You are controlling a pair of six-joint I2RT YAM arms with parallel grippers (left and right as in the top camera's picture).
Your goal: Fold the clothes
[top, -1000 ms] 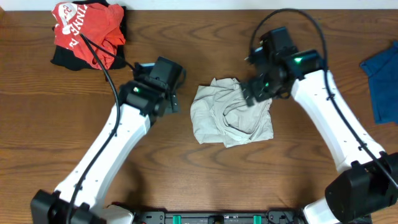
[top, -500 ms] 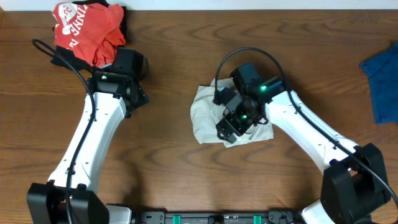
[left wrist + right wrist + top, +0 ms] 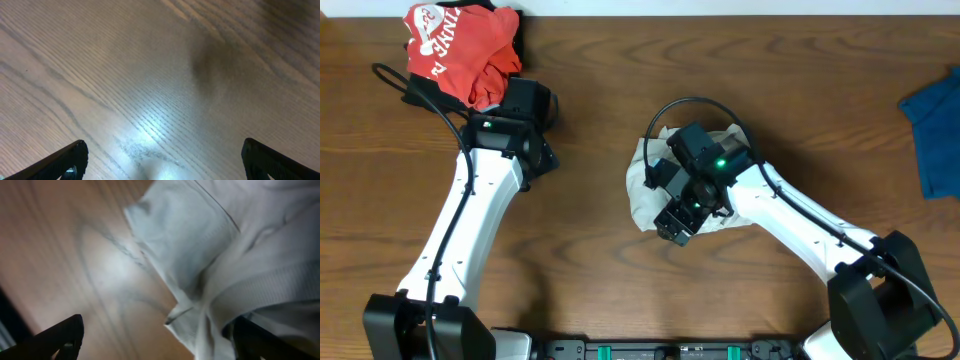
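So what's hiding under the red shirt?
A black garment pokes out from beneath the red shirt, along its lower left edge. How much more of it lies underneath cannot be seen; the shirt covers it.

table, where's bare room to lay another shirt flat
Widest bare wood lies between the grey garment and the blue cloth, beyond the right arm. Another patch sits near the front edge, between it and the left arm. Crowded: the red pile corner and the centre.
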